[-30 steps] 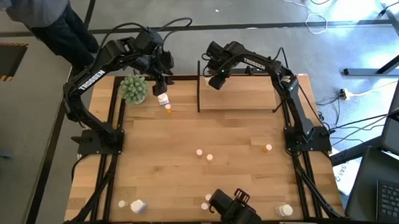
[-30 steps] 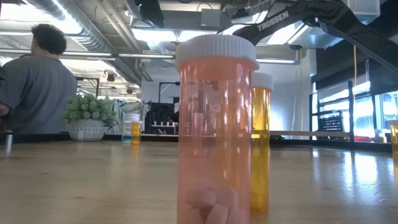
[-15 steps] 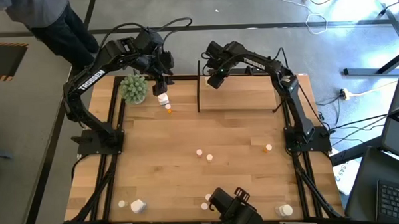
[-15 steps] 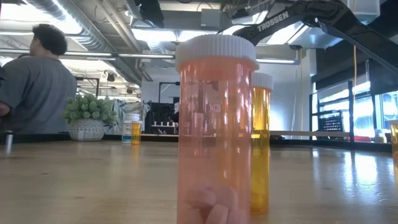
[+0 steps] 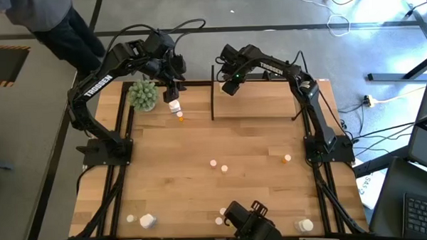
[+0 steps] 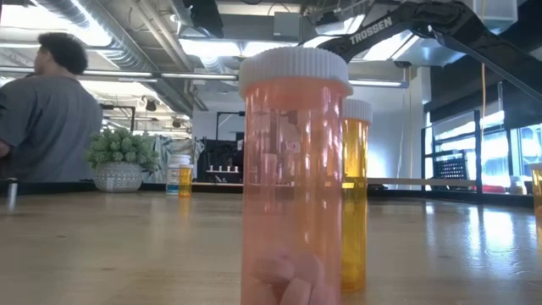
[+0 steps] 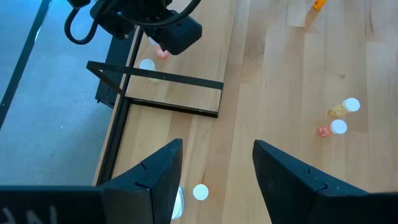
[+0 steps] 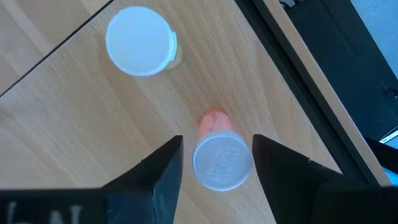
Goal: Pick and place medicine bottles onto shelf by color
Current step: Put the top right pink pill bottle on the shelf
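We are putting medicine bottles on the shelf [image 5: 259, 104] by color, and right now we are at the letting-go step. At the far side of the table, our right claw [image 8: 214, 158] hangs over the far-left corner of the shelf. Its two fingers [image 8: 158, 171] stand a little apart, one on each side of a pink bottle [image 8: 217, 155] with a white cap. The bottle stands on the shelf board, and we think the fingers no longer squeeze it, though we cannot tell if they touch its sides. A yellowish bottle [image 8: 140, 42] with a white cap stands a bit further along the shelf. Next, we think, this claw must lift straight up so it does not tip the pink bottle. Further from the shelf, our left claw [image 5: 173, 93] waits partly open and holds nothing, above a white bottle [image 5: 174, 106] by the green plant [image 5: 143, 94].
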`<state>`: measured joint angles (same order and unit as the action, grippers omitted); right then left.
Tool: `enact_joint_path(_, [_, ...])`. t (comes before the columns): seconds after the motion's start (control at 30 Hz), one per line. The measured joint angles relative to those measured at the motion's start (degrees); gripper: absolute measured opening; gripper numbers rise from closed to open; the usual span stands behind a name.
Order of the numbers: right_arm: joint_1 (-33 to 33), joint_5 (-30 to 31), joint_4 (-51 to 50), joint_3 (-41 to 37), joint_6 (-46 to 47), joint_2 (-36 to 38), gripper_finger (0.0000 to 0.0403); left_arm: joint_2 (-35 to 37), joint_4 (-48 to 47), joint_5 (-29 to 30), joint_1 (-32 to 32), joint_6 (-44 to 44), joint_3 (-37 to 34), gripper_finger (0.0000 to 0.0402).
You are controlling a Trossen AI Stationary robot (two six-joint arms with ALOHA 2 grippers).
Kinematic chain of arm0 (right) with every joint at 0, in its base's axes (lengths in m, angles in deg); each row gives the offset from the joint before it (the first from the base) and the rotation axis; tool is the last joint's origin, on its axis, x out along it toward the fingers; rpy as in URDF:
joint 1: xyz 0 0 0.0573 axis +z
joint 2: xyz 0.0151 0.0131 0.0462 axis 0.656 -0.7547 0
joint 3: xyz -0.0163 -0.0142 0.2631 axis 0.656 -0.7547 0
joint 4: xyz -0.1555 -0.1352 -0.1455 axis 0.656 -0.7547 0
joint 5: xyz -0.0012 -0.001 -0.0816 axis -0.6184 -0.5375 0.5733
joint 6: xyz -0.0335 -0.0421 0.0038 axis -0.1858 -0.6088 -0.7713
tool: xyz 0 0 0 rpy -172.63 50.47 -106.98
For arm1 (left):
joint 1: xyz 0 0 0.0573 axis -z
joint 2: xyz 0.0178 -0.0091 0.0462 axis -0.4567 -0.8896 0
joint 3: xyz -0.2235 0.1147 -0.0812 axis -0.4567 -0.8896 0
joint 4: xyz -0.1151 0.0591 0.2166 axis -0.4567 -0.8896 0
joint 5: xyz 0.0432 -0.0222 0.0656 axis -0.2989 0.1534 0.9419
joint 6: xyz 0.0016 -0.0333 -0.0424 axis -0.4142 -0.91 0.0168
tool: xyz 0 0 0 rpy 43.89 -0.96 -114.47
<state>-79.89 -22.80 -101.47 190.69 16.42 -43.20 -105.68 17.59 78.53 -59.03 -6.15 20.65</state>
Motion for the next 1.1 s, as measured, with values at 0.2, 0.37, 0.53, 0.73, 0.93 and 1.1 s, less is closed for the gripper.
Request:
enact_joint_path(0.2, [0.0,0.0,0.0,0.0,0.0,0.0,0.0199,0.0,0.0,0.0,0.0,0.0,0.0,0.0190])
enact_joint_path(0.37, [-0.1,0.0,-0.3,0.0,0.2,0.0,0.0199,0.0,0.0,0.0,0.0,0.0,0.0,0.0190])
enact_joint_path(0.53, [-0.4,0.0,-0.8,0.0,0.3,0.1,0.0199,0.0,0.0,0.0,0.0,0.0,0.0,0.0190])
enact_joint_path(0.73, [-1.1,0.0,-0.8,0.0,1.3,0.1,0.0199,0.0,-0.1,0.0,0.0,0.0,0.0,0.0190])
enact_joint_path(0.93, [-1.2,0.0,-1.2,0.0,1.5,0.8,0.0199,0.0,-0.2,0.0,0.0,0.0,0.0,0.0190])
enact_joint_path(1.1, [-1.2,-2.0,-1.4,0.1,1.5,2.2,0.0199,0.0,-0.2,0.0,0.0,0.0,0.0,0.0190])
